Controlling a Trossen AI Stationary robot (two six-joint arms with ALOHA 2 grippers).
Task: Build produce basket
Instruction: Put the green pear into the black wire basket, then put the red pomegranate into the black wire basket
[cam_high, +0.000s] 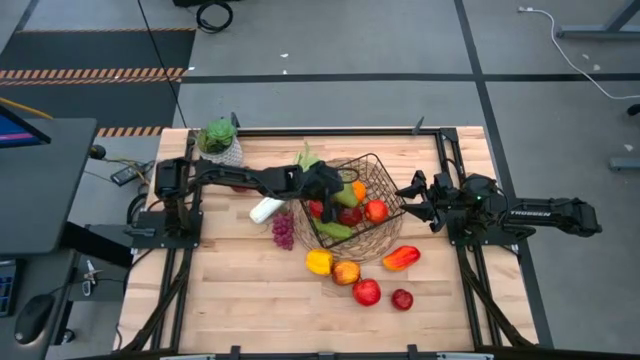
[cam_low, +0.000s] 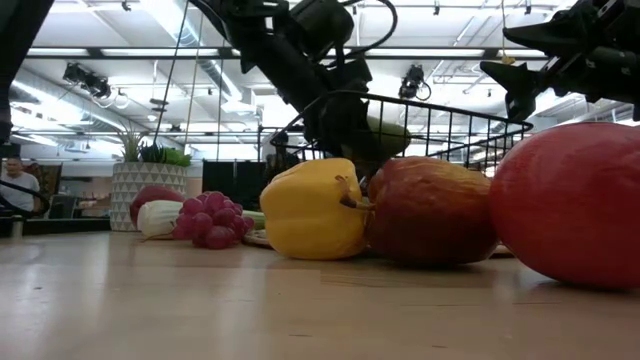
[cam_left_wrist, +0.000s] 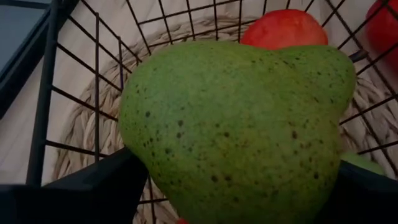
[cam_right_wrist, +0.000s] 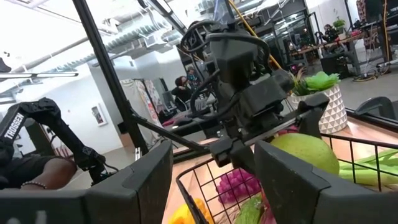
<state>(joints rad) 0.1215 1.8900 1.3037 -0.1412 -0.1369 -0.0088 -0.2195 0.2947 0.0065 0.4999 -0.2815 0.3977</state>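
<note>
The dark wire basket (cam_high: 385, 225) with a wicker base (cam_left_wrist: 93, 124) lies near the table's middle, holding red apples (cam_high: 375, 210), an orange (cam_high: 358, 190) and green produce. My left gripper (cam_high: 335, 186) reaches into its opening from the left, shut on a speckled green pear (cam_left_wrist: 242, 124). More produce lies on the table: a yellow pepper (cam_high: 319, 262), apples (cam_high: 366, 292), a red-orange pepper (cam_high: 400, 258), purple grapes (cam_high: 284, 231) and a leek (cam_high: 267, 209). My right gripper (cam_high: 412, 195) waits open just right of the basket, with nothing between its fingers. My left gripper pinches the pear between its two fingers (cam_left_wrist: 93, 186), one on each side of the pear's body (cam_left_wrist: 155, 168). The fingers slant down from the table's left side. The pear hangs clear above the wicker base, about level with the basket's rim (cam_low: 392, 135).
A leafy plant in a white pot (cam_high: 220, 140) stands at the table's far left corner. In the low view the yellow pepper (cam_low: 310, 210) and two apples (cam_low: 430, 210) lie in front of the basket. People show in the room beyond the table.
</note>
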